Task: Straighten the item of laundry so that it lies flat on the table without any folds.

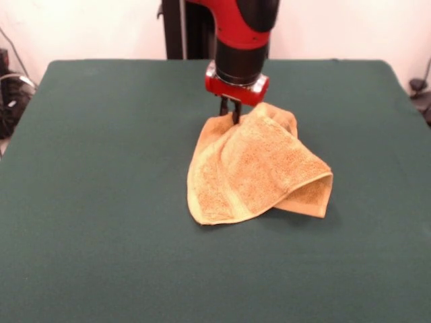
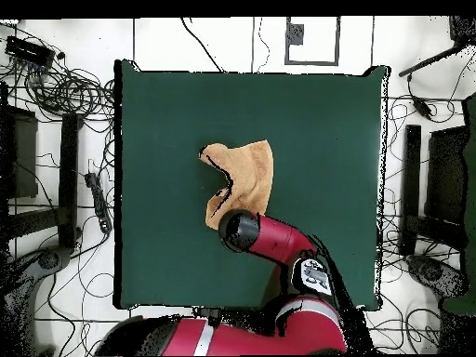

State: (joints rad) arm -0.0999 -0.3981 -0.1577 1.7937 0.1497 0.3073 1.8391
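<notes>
- Hand [image 1: 233, 110] pinched shut on the far edge of the towel [image 1: 259, 171].
- Towel folded over in a heap near the middle of the desk [image 1: 101, 202].
- Best to pull slowly away, staying low, keeping hold.

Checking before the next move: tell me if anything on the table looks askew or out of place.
The towel is not flat: it sits bunched and folded over itself near the middle of the table, one edge raised at the gripper. Nothing looks spilled or damaged.
</notes>
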